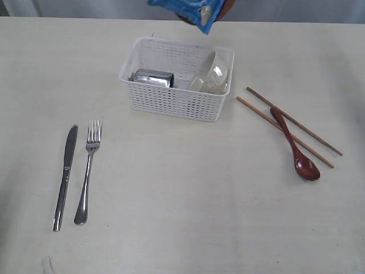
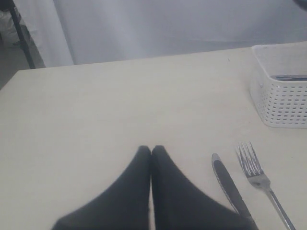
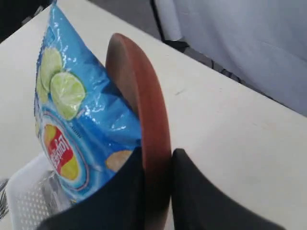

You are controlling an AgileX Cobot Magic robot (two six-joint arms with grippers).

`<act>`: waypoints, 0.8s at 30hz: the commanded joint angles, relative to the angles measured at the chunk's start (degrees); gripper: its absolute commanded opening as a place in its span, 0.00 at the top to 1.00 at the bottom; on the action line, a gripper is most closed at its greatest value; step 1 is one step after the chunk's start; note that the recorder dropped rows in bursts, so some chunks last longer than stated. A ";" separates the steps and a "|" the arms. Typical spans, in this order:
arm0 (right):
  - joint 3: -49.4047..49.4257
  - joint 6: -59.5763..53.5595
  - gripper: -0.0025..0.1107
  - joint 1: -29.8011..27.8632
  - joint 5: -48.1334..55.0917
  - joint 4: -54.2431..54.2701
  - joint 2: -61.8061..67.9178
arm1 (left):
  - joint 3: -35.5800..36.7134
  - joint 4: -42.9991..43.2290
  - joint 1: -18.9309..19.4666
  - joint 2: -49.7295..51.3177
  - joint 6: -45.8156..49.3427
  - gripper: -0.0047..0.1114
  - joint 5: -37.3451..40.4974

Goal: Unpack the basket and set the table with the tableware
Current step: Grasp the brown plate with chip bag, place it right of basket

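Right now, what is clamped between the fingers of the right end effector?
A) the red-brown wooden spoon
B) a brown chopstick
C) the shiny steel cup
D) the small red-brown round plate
D: in the right wrist view the right end effector grips the rim of the small red-brown round plate, which stands on edge with the blue snack bag lying against it.

— Where is free room on the table [image 1: 182,228]?
— The wide middle, in front of the basket [image 1: 171,103]. At the left lie the knife [image 1: 64,174] and fork [image 1: 88,171], at the right the chopsticks [image 1: 313,134] and spoon [image 1: 292,142].
— And above the basket?
— The snack bag [image 1: 191,11] and plate [image 3: 139,91] hang above its far rim; the near side is open.
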 commanded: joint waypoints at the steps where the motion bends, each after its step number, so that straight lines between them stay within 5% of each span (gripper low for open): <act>1: -0.31 9.89 0.98 -8.99 3.17 0.49 1.74 | 0.13 0.21 -0.29 -0.11 -0.13 0.96 -0.03; 6: 0.14 24.61 0.98 -18.29 9.79 0.23 12.20 | 0.13 0.21 -0.29 -0.11 -0.13 0.96 -0.03; 20: 7.67 25.72 0.98 -19.25 4.52 -1.95 17.14 | 0.13 0.21 -0.29 -0.11 -0.13 0.96 -0.03; 24: 7.67 25.22 0.77 -19.52 4.33 -3.66 17.14 | 0.13 0.21 -0.29 -0.11 -0.13 0.96 -0.03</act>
